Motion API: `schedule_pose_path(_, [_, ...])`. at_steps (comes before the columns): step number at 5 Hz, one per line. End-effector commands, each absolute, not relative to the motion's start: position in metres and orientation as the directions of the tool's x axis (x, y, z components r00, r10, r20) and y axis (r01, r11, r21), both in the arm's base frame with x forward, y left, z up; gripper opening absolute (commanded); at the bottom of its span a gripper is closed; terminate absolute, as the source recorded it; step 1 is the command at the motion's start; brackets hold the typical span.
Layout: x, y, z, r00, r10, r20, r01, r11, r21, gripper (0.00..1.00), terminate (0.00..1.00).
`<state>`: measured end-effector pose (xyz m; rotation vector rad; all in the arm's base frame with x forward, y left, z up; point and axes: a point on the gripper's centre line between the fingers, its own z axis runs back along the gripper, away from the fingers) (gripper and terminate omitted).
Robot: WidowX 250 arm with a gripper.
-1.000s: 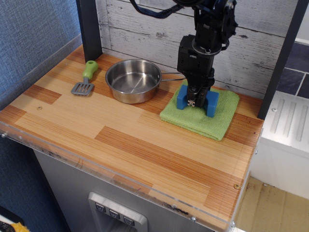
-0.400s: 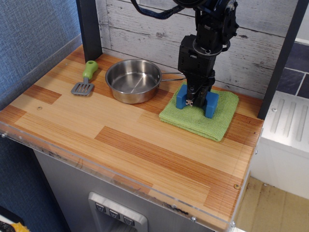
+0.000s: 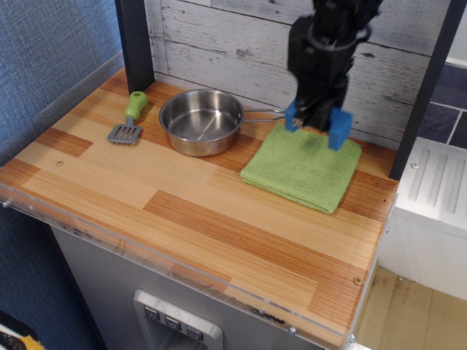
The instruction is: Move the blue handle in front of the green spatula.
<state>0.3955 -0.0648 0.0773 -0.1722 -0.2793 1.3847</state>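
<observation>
The blue handle (image 3: 338, 127) is a blue arch block held in the air above the green cloth (image 3: 303, 167) at the back right. My gripper (image 3: 315, 120) is shut on its middle, with the two blue feet showing either side of the fingers. The green spatula (image 3: 130, 117) lies at the back left of the wooden counter, lime handle pointing to the back wall, grey slotted head toward the front. It is far to the left of the gripper.
A steel pan (image 3: 201, 121) sits between the spatula and the cloth, its thin wire handle pointing right toward the gripper. A dark post (image 3: 135, 40) stands at the back left. The wooden counter (image 3: 182, 211) has a clear plastic front edge.
The gripper has risen from the green cloth and lifted the blue handle off it, shifting slightly right and back. The pan and spatula have not moved.
</observation>
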Motion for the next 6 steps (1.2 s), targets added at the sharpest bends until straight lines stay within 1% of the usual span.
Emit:
schedule_pose_path(1, [0.356, -0.034, 0.158, 0.166, 0.978, 0.128, -0.902, 0.203, -0.381, 0.0, 0.0])
schedule_pose_path(2, [0.328, 0.0, 0.175, 0.111, 0.98, 0.168, -0.91, 0.168, -0.378, 0.0, 0.0])
schedule_pose_path(3, [0.304, 0.043, 0.182, 0.01, 0.981, 0.193, -0.919, 0.085, -0.385, 0.0, 0.0])
schedule_pose_path(4, [0.299, 0.076, 0.179, -0.045, 0.974, 0.224, -0.919, 0.047, -0.391, 0.0, 0.0])
schedule_pose_path(5, [0.294, 0.101, 0.158, -0.078, 0.97, 0.229, -0.911, 0.024, -0.412, 0.0, 0.0])
schedule_pose_path(6, [0.285, 0.115, 0.134, -0.074, 0.962, 0.265, -0.931, 0.028, -0.364, 0.0, 0.0])
